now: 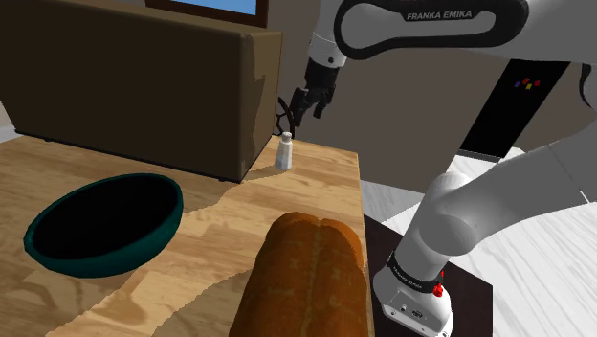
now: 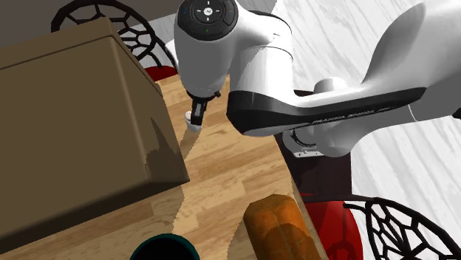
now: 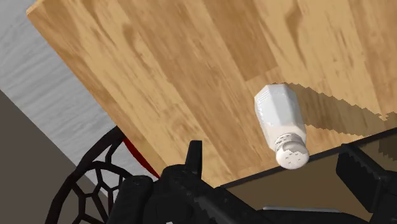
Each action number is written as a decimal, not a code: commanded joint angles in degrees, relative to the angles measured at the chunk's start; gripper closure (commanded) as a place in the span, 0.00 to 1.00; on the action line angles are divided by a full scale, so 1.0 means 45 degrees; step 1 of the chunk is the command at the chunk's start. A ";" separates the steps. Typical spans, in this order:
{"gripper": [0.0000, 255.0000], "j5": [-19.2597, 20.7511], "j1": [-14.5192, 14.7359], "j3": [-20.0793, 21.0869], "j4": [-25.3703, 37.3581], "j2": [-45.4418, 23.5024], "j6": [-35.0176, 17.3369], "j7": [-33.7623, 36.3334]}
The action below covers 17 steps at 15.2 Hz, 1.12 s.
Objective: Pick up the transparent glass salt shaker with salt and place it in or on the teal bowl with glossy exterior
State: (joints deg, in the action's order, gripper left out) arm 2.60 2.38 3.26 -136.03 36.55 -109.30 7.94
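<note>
Wooden tabletop (image 1: 210, 244): my gripper (image 1: 302, 107), fingers apart, hovers above the upright white salt shaker (image 1: 283, 153); teal bowl (image 1: 165, 230) well apart, near a bread loaf (image 1: 306, 278).

A big plain brown box (image 1: 134, 91) is taking up one side of the light wooden bench (image 1: 320, 187), throwing its shadow across the boards. A golden-brown bread loaf (image 1: 311, 278) is lying near the bench's edge, and a black wire-backed chair with a red seat (image 2: 336, 221) is standing just beside it.

White arm (image 1: 431, 24) stretched out w/ elbow bent; black end effector (image 1: 296, 114) pts downward, fingers (image 3: 194, 156) apart, empty.
</note>
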 commanded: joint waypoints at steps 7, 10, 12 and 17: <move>0.00 0.0074 0.0064 0.0768 -0.0333 -0.1682 -0.2461 0.1045; 0.00 0.0114 0.0035 0.0769 -0.0662 -0.1904 -0.3011 0.1070; 0.00 0.0137 0.0018 0.0769 -0.0825 -0.2032 -0.3303 0.1084; 0.00 0.0138 0.0018 0.0769 -0.0825 -0.2032 -0.3303 0.1085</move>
State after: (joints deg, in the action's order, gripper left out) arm 3.22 2.46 6.72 -139.73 27.40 -124.14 12.82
